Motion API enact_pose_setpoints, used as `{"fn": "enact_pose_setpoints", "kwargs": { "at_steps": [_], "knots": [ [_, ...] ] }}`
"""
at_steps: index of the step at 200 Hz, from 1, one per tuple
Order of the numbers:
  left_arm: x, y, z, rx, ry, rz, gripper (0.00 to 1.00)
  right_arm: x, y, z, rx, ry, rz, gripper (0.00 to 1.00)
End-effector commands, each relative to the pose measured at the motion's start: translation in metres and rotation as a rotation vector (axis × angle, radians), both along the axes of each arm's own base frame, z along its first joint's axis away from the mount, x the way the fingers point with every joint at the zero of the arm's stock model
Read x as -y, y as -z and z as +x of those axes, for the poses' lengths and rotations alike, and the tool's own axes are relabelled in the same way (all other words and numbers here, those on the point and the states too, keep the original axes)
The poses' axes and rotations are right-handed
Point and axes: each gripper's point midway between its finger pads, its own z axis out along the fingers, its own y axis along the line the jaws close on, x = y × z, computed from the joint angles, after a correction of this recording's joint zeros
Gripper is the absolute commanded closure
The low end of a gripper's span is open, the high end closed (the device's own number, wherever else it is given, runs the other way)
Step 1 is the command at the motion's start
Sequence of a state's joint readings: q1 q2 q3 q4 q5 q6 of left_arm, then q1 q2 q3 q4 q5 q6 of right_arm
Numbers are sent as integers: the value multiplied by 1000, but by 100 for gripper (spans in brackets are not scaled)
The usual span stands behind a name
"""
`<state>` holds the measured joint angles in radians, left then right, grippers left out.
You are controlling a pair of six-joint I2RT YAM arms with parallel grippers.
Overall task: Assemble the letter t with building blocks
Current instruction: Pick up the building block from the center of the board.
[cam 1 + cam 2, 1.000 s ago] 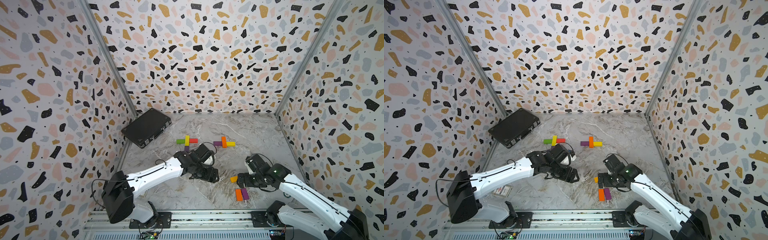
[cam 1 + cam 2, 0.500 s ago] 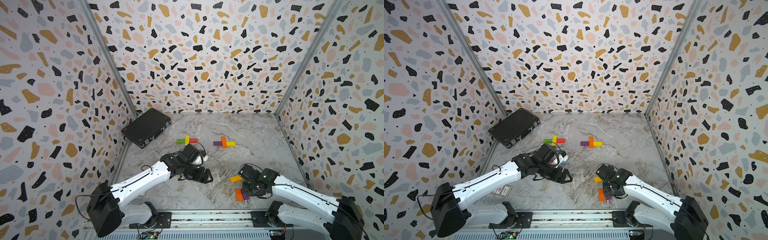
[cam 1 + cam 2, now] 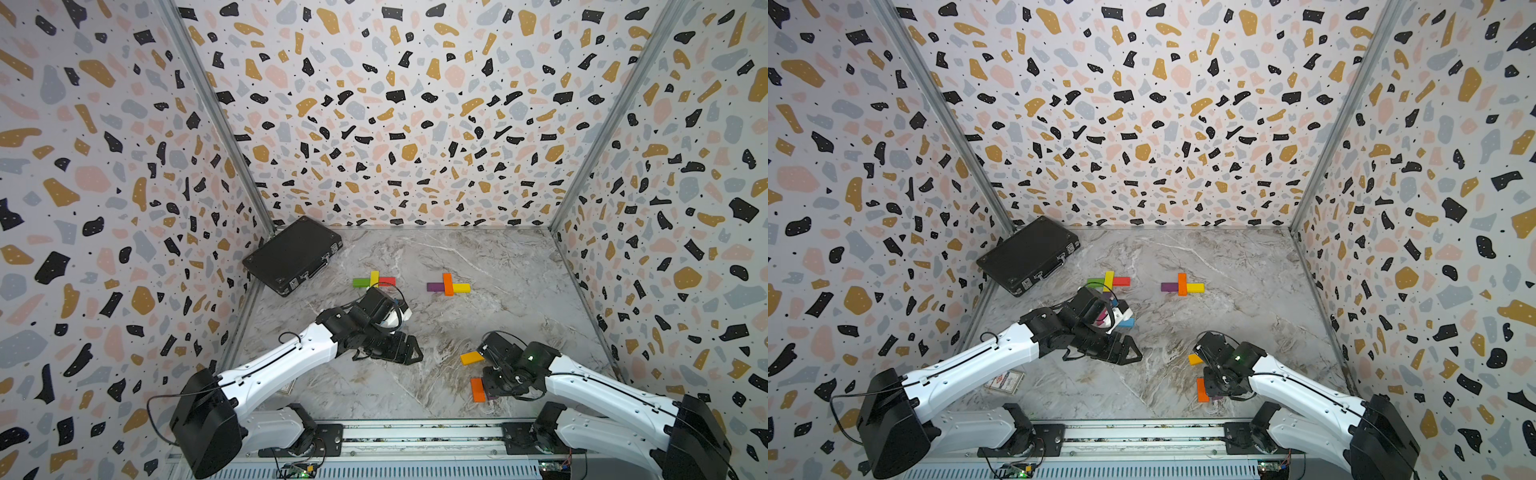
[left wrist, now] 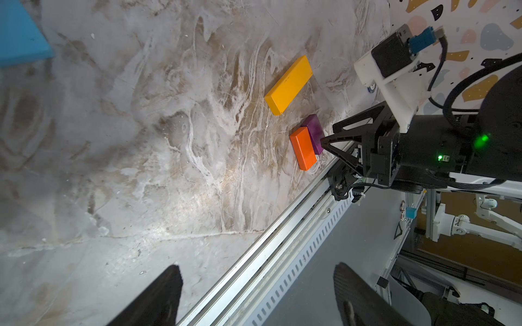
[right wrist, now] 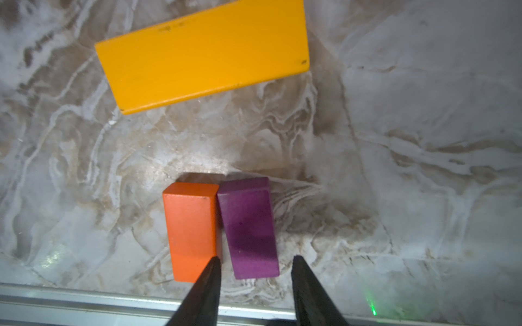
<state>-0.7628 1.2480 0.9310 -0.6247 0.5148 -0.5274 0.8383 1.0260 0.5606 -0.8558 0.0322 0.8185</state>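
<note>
Well, the right claw (image 5: 254, 257) sits around the purple block (image 5: 248, 225) at 5 o'clock on the desk (image 5: 423, 113) (pinching or not, I cannot tell). One finger (image 5: 209, 282) is right by the orange block (image 5: 192, 228) at its 4 o'clock and could drag it. The left claw (image 4: 257, 266) is spread, empty.

You have free tabletop (image 3: 498, 249) in the far right corner and along the far edge. The black case (image 3: 293, 255) fills the far left corner. By the front edge the orange block (image 5: 192, 228) touches the purple block (image 5: 248, 225), so no finger passes between them; the yellow block (image 5: 203, 53) lies apart.
</note>
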Motion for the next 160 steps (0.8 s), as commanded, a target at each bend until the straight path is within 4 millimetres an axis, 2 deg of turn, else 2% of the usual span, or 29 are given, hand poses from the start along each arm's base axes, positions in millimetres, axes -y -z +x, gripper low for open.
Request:
{"fn": "enact_pose_setpoints", "kwargs": {
  "at_steps": [1, 43, 63, 94, 109, 132, 160],
  "knots": [
    [2, -1, 4, 25, 8, -16, 16, 1, 10, -8, -56, -31, -29, 56],
    [0, 0, 3, 24, 8, -8, 15, -3, 17, -6, -61, -37, -30, 58],
    [0, 2, 4, 25, 9, -6, 15, -2, 16, -4, -49, -37, -35, 69],
    [1, 2, 5, 22, 12, -12, 15, -2, 15, -1, -43, -44, -47, 70],
    [1, -1, 6, 27, 15, -17, 15, 0, 13, -1, -45, -45, -63, 75],
    [1, -5, 8, 30, 13, -23, 14, 11, -5, 3, -13, -32, -119, 78],
    [2, -13, 19, 27, 5, -58, 14, 11, -50, 24, 80, -44, -149, 75]
  ]
}}
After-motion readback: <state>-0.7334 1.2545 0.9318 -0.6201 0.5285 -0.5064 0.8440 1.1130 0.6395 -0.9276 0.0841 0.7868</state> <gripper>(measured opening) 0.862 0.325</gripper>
